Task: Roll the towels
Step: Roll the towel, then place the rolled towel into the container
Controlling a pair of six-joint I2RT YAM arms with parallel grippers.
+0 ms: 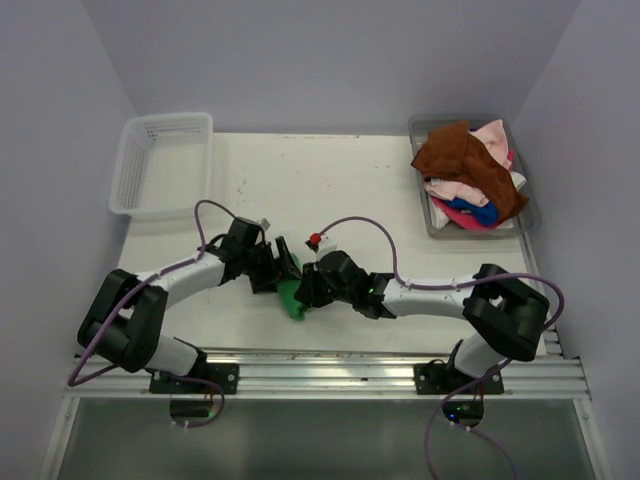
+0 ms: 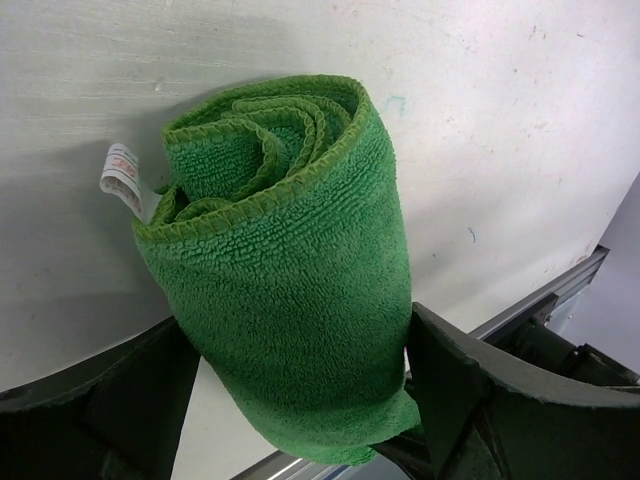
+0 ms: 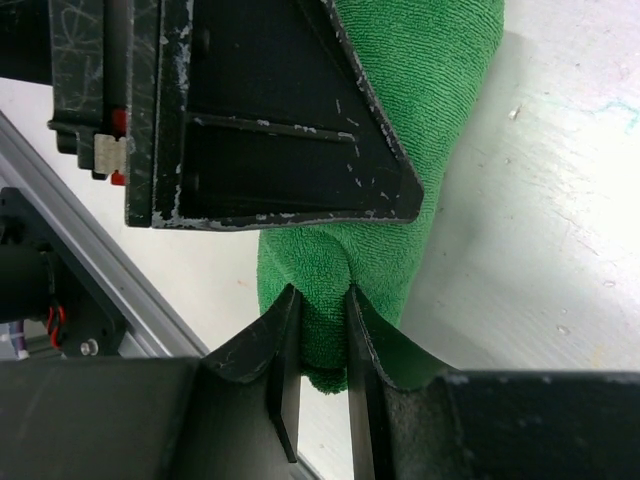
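A bright green towel (image 1: 292,298) lies rolled on the table between the two arms. In the left wrist view its spiral end (image 2: 260,140) faces away, with a white label (image 2: 122,172) beside it. My left gripper (image 1: 283,268) straddles the roll (image 2: 290,280). Both fingers are at its sides, but it is not yet shut on this wide roll. My right gripper (image 3: 323,310) is shut on a fold at the near end of the green towel (image 3: 440,130). The left gripper's finger (image 3: 250,110) lies just beyond it. Rust brown (image 1: 465,160), pale pink (image 1: 490,135) and blue (image 1: 470,212) towels are piled at the back right.
The piled towels sit in a clear grey tray (image 1: 533,212) at the back right corner. A white mesh basket (image 1: 165,120) stands at the back left. The metal rail (image 1: 320,365) of the table's near edge runs just below the roll.
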